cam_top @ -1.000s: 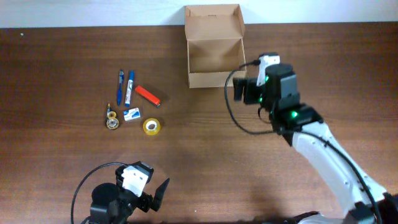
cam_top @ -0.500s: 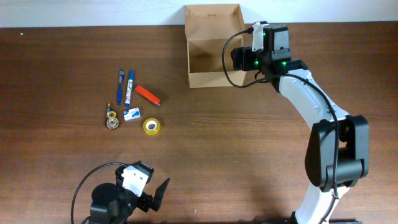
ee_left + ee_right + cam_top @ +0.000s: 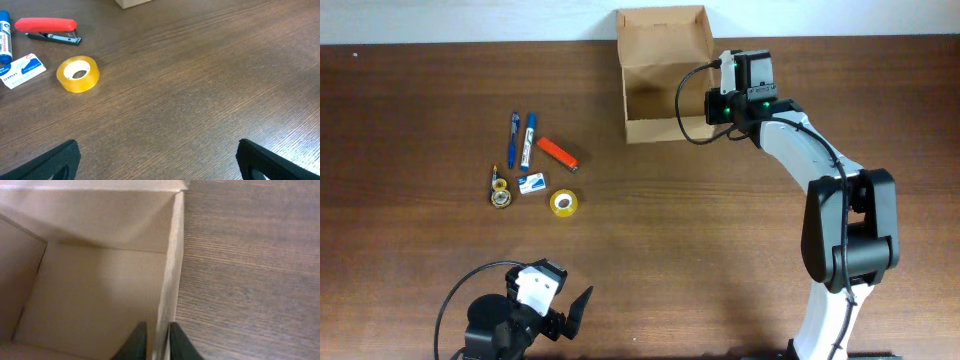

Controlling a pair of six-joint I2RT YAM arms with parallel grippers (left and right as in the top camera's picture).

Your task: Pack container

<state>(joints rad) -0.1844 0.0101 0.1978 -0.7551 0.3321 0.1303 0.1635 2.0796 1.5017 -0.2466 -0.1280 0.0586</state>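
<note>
The container [image 3: 665, 128] is a plain tan cardboard box standing open at the back of the table, its flap lid [image 3: 662, 35] upright behind it. My right gripper [image 3: 712, 103] is at the box's right wall. In the right wrist view its fingers [image 3: 156, 342] are shut on that thin wall [image 3: 170, 280], one inside the box and one outside. The box floor [image 3: 95, 295] shows bare. My left gripper [image 3: 568, 315] rests low at the front left, open, with only wood between its fingers [image 3: 157, 155].
Left of the box lie two blue pens [image 3: 515, 137], a red stapler [image 3: 558, 152], a small blue-white box [image 3: 531, 184], a yellow tape roll [image 3: 564, 203] and a small brass item [image 3: 500, 192]. The left wrist view shows the tape roll [image 3: 78, 74] and stapler [image 3: 47, 27].
My right arm swung from the box's front right corner to its right wall, and its fingers closed onto the wall. The left arm stayed still.
</note>
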